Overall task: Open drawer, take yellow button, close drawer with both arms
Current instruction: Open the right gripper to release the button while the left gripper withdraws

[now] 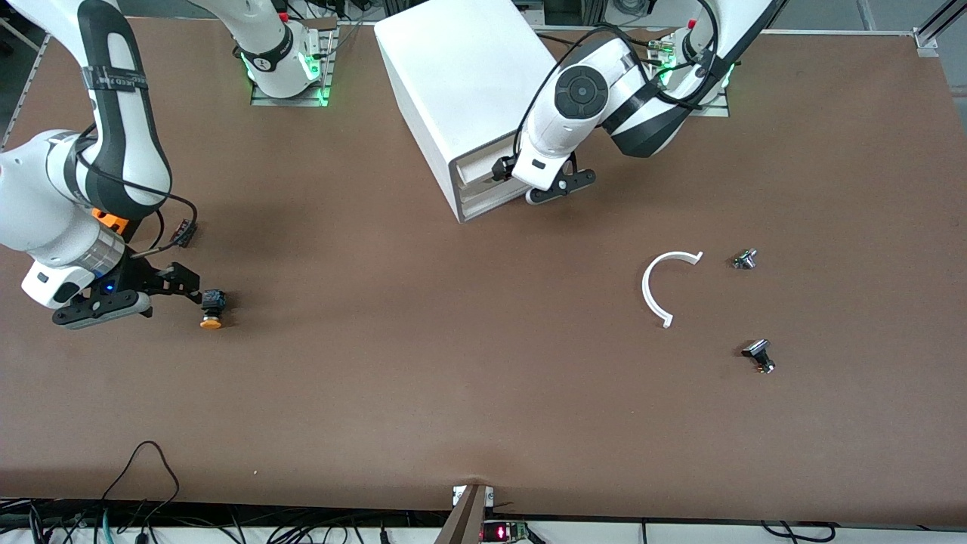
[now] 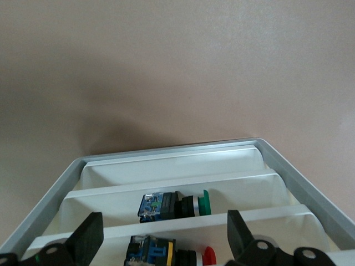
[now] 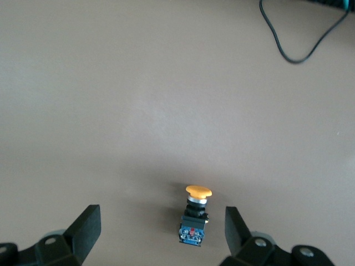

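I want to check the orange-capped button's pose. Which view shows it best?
The right wrist view: the button lies on its side on the table, well below the open right gripper. The front view shows it small beside that gripper. The left wrist view misses it, showing only the drawer.

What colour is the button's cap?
Orange-yellow cap on the button; right wrist view shows it best.

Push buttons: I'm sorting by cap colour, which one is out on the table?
The orange-capped button, lying below the right pincer; the green-capped and red-capped ones lie in the cabinet's trays.
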### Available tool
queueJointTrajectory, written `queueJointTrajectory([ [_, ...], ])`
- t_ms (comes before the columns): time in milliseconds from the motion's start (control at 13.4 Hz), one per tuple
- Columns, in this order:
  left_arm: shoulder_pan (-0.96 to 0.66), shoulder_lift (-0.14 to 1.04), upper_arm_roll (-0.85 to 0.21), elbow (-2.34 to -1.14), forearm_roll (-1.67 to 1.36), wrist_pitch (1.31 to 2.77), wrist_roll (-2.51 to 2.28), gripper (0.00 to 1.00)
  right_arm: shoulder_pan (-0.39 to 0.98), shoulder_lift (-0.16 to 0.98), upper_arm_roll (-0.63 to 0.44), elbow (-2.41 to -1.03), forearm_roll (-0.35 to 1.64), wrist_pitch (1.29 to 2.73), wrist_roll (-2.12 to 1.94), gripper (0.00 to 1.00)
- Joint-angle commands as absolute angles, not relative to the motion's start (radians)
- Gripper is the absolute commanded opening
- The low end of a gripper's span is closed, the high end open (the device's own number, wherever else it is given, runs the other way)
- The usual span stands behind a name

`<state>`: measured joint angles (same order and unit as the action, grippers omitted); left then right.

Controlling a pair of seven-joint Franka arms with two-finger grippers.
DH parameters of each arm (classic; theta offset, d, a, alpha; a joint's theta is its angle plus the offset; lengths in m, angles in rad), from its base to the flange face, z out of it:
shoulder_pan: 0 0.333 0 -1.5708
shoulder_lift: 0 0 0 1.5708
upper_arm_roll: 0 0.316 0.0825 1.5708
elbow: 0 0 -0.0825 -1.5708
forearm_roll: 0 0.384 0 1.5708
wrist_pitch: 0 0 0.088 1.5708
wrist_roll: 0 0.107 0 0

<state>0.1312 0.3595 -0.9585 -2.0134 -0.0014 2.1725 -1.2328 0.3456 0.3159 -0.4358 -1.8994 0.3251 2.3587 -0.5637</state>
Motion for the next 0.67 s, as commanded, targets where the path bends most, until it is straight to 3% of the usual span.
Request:
queueJointTrajectory([
  [0,0.14,0.33,-0.98,-2.028,-0.025,2.143,-1.241,0.98,0.354,0.296,-0.434,-1.812,0.296,2.222,-0.572,0.99],
  [224,0.126,0.333,-0.983,-2.028,-0.025,2.143,-1.244,0.98,0.353,0.301,-0.431,-1.625,0.282,1.955,-0.571,0.99],
  [598,0.136,0.336,-0.982,-2.011,-0.069,2.138,-1.226,0.98,0.394,0.293,-0.413,-1.462,0.158,1.677,-0.32,0.99],
])
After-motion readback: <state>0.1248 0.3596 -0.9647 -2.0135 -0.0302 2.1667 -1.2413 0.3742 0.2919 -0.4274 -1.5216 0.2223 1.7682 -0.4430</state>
